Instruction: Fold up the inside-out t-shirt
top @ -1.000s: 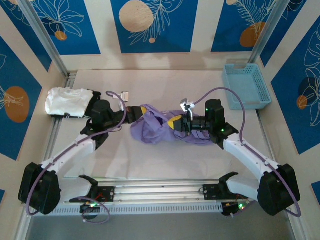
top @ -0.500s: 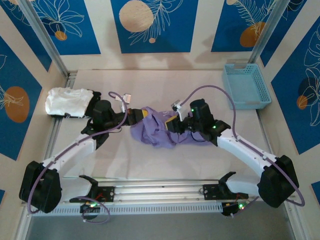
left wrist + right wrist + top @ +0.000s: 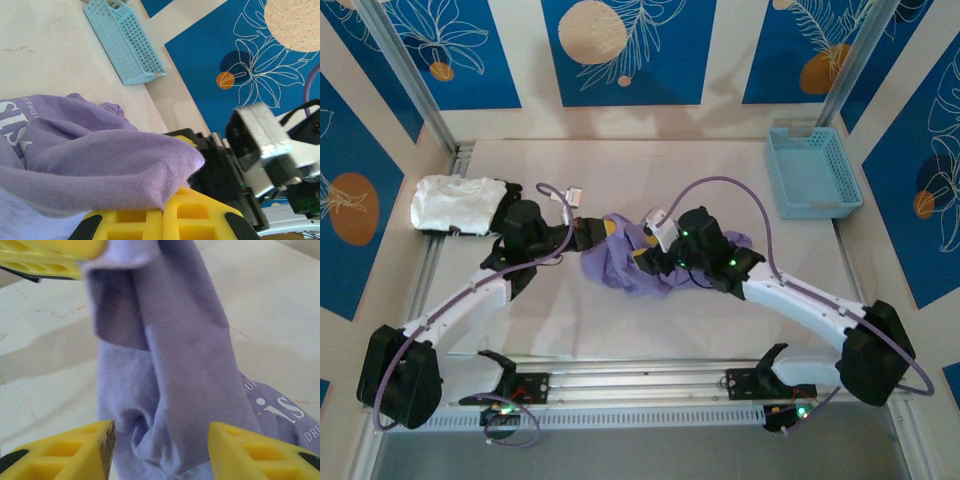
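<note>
Left fingers (image 3: 135, 220) clench the lavender t-shirt (image 3: 620, 262), right fingers (image 3: 65, 452) gape around it, blue basket (image 3: 810, 170) well apart.

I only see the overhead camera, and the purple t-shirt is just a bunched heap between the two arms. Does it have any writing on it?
Observer: Yes, the left wrist camera shows white lettering on the lavender t-shirt.
Visitor: Is the right claw squeezing it?
Observer: No, the right claw is open, one hanging fold between its yellow fingers.
Visitor: And the left?
Observer: The left claw is shut, with cloth pinched at its tips.
</note>
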